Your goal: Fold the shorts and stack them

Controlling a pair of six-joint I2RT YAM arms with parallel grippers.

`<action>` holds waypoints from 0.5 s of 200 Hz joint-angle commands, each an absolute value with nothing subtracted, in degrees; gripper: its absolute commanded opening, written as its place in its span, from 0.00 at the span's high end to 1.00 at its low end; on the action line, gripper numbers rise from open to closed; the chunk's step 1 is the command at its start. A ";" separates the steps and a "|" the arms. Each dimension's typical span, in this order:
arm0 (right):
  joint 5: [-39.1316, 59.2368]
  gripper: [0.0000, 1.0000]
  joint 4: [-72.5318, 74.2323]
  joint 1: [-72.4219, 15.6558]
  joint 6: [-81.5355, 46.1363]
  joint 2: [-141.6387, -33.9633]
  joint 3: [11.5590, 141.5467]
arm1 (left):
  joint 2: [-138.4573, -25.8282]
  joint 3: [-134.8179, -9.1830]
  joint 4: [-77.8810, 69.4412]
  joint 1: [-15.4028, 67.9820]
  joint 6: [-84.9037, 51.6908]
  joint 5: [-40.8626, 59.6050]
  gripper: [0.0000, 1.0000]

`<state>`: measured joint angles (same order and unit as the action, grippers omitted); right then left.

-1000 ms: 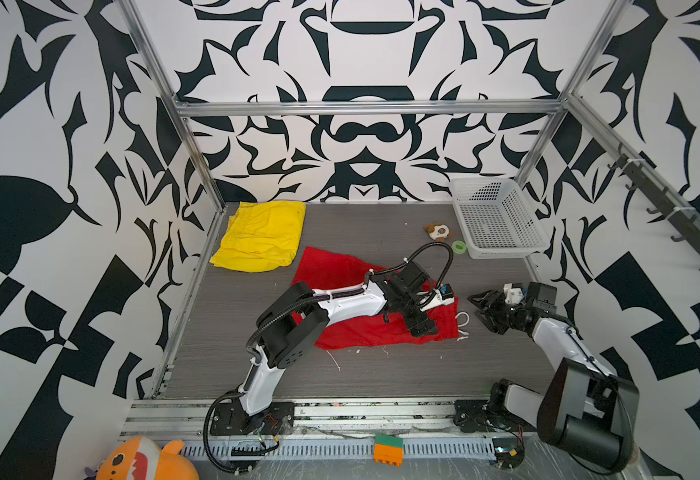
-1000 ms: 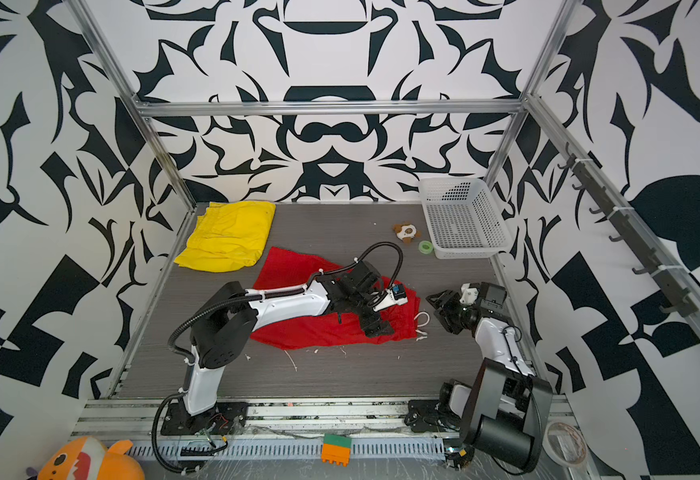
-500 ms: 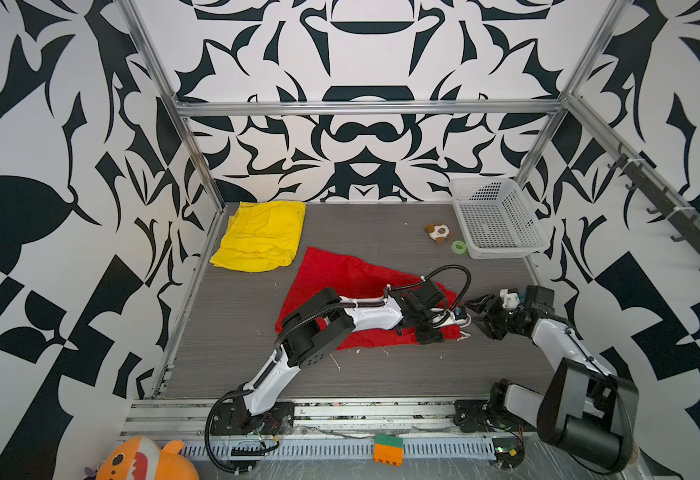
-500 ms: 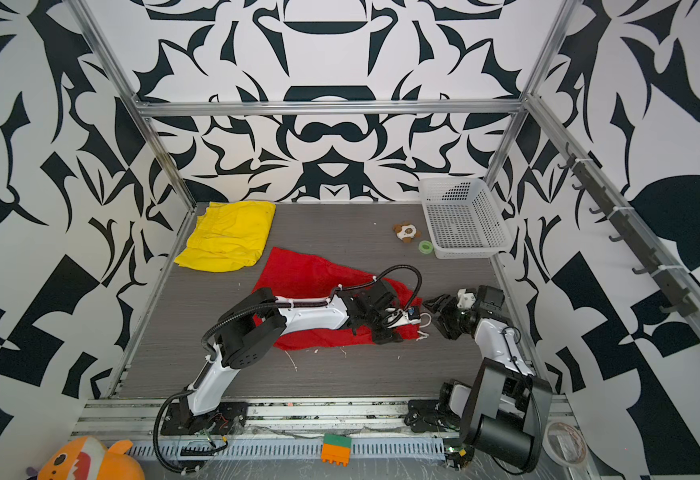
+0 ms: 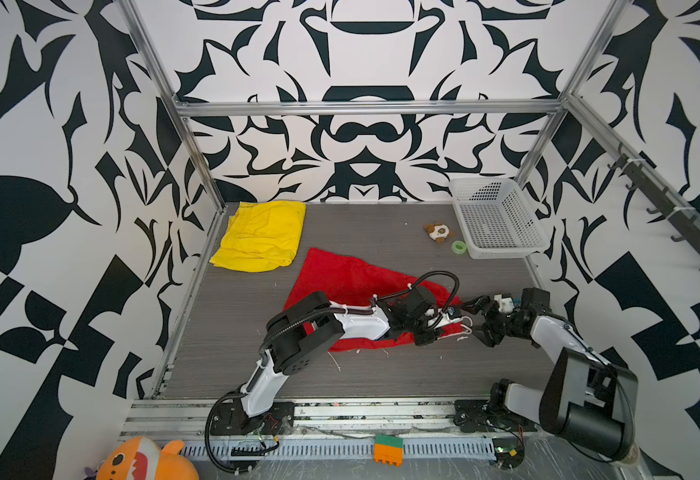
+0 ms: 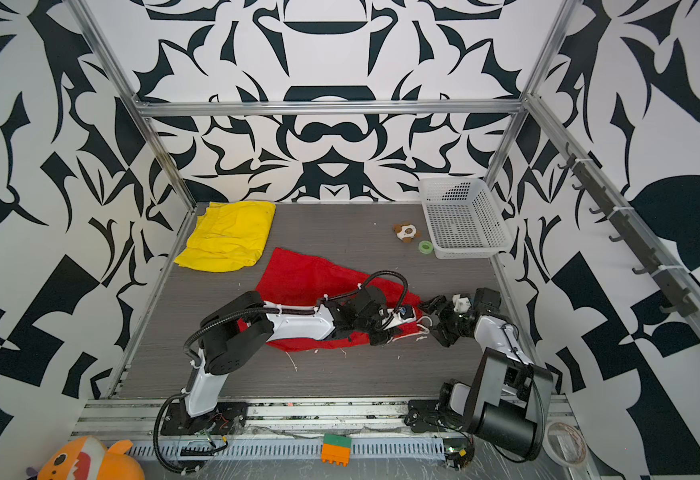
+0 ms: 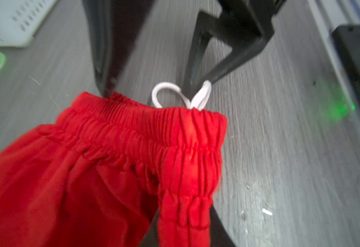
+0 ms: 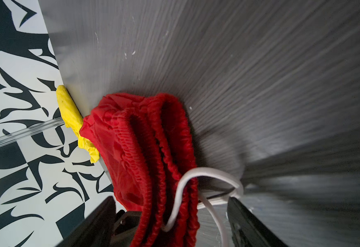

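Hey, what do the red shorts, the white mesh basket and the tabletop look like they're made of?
The red shorts: thin matte woven fabric with a gathered elastic waistband; the drawstring looks like white cord. The basket: white moulded plastic, perforated walls. The tabletop: probably grey wood-grain laminate, with fine streaks.

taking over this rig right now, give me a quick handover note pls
Grippers: the left gripper has its fingers closed on the waistband at the right end of the red shorts. The right gripper is open, fingers either side of that waistband and the white drawstring, gripping nothing.
Things: the yellow shorts lie at the back left corner of the table; the red shorts lie spread and rumpled mid-table.
Done: the yellow shorts look folded.
Left: fold the red shorts, then stack the two pairs.
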<state>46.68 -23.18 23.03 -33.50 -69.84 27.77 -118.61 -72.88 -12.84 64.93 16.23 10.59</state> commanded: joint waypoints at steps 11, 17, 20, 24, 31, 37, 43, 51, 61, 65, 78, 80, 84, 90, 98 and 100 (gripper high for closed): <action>51.62 0.14 -16.35 17.61 -39.50 -70.28 26.14 | -116.02 -71.63 -18.99 64.77 13.15 12.97 0.78; 51.91 0.14 -14.39 16.31 -41.10 -70.46 25.71 | -116.06 -71.63 -19.01 64.73 13.06 13.45 0.77; 52.00 0.15 -13.42 15.62 -41.81 -70.55 25.56 | -116.09 -71.75 -18.99 64.77 13.01 13.65 0.77; 52.03 0.15 -12.36 14.77 -42.82 -70.66 25.38 | -116.12 -71.70 -18.91 64.76 12.93 13.85 0.77; 52.27 0.16 -10.50 13.54 -44.64 -70.83 25.11 | -116.19 -71.80 -18.82 64.78 12.81 14.07 0.77; 52.38 0.19 -8.99 12.73 -45.61 -70.93 25.01 | -116.19 -71.76 -18.77 64.75 12.68 14.27 0.76; 52.30 0.22 -8.17 12.20 -46.11 -70.93 25.04 | -116.19 -71.83 -18.75 64.75 12.49 14.33 0.75; 51.97 0.24 -7.91 11.88 -46.15 -70.76 25.27 | -115.98 -71.80 -18.56 64.77 12.23 14.28 0.73; 51.47 0.36 -8.04 11.94 -45.97 -70.32 25.44 | -115.54 -71.64 -18.33 64.78 11.77 13.86 0.69; 51.30 0.43 -8.30 11.95 -45.75 -70.10 25.49 | -115.16 -71.43 -18.16 64.78 11.63 13.56 0.66; 50.24 0.60 -10.49 11.93 -44.31 -69.42 26.49 | -113.70 -70.85 -17.40 64.62 10.15 11.58 0.54; 49.96 0.62 -10.95 11.95 -44.04 -69.26 26.73 | -113.37 -70.73 -17.23 64.56 9.85 11.35 0.53; 49.56 0.66 -11.91 11.93 -43.26 -68.91 27.18 | -112.76 -70.48 -16.90 64.50 9.06 10.43 0.51; 48.75 0.70 -13.70 11.95 -42.05 -68.38 28.13 | -111.59 -70.02 -16.24 64.17 7.76 9.64 0.47; 46.63 0.76 -17.09 11.95 -40.15 -67.58 29.94 | -109.83 -69.05 -15.30 63.78 5.50 8.61 0.43; 46.00 0.77 -18.16 11.91 -39.39 -67.30 30.47 | -109.33 -68.83 -15.03 63.63 4.71 8.39 0.42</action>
